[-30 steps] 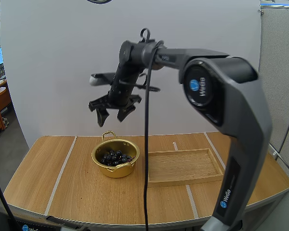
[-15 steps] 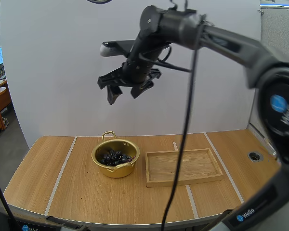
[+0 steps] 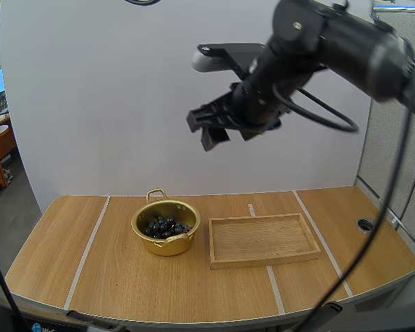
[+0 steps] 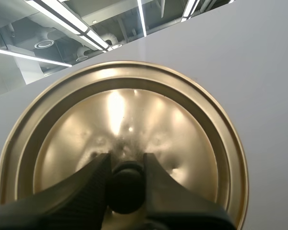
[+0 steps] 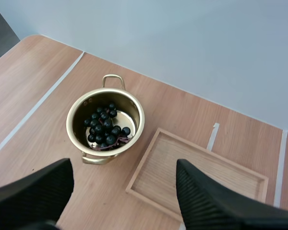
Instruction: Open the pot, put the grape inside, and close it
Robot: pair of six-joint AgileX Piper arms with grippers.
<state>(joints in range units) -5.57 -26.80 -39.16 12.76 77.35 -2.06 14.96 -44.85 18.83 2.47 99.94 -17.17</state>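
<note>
Left wrist cam: my left gripper [image 4: 126, 165] is clamped on the lid's black knob [image 4: 126, 189], tips pinching it from both sides. The gold lid [image 4: 129, 120] hangs off that grip w/ its top face toward the cam, well clear of the pot.

High cam, from the left: the pot [image 3: 166, 227] stands uncovered on the table [image 3: 104, 270], left of centre, one loop handle toward the back wall and one toward me. The grapes [image 3: 167, 225] are inside it, a dark bunch on the bottom. Just right of the pot, near but not touching, lies the wooden tray [image 3: 263, 241], flat and bare.

The right arm reaches in from the upper right, elbow high, wrist bent so the right gripper [image 3: 228, 131] hangs far above the table, approx over the gap btwn pot and tray, pointing down and to the left.

Right wrist cam confirms: right gripper [image 5: 124, 167] is spread wide w/ nothing btwn the fingers [image 5: 206, 201], looking down on pot [image 5: 105, 125], grapes [image 5: 104, 128] and tray [image 5: 197, 179].
</note>
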